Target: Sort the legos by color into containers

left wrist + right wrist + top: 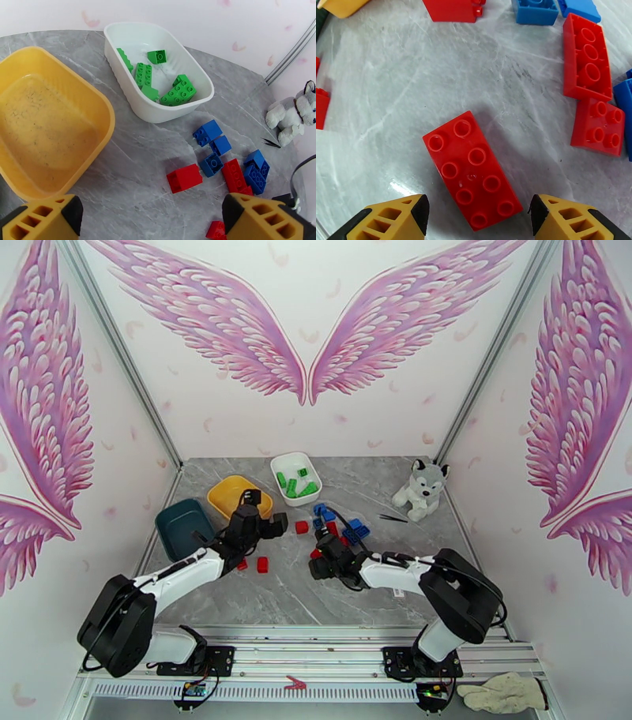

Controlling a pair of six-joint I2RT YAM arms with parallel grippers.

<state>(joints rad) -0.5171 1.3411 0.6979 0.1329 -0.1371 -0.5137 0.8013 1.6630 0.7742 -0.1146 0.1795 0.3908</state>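
Right arm was folded low with the wrist pitched down, near-right of the white dish point(158, 112). Right gripper point(478, 215) was partly spread, straddling a red 2x4 brick point(472, 169) lying flat, with gaps on both sides and nothing gripped. Left arm reached forward, near-left of the dish. Left gripper point(152, 213) was wide apart, empty, over bare table. I saw loose red legos point(183, 178) and blue legos point(208, 132) just near of the dish and green legos point(179, 92) inside it. Yellow dish point(106, 114) sat just left, teal dish point(180, 524) further left.

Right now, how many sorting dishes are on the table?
3. The dark teal dish sits at the left edge of the table. The yellow dish is just right of it and farther back. The white dish is farther right again, farthest back. None looks hidden.
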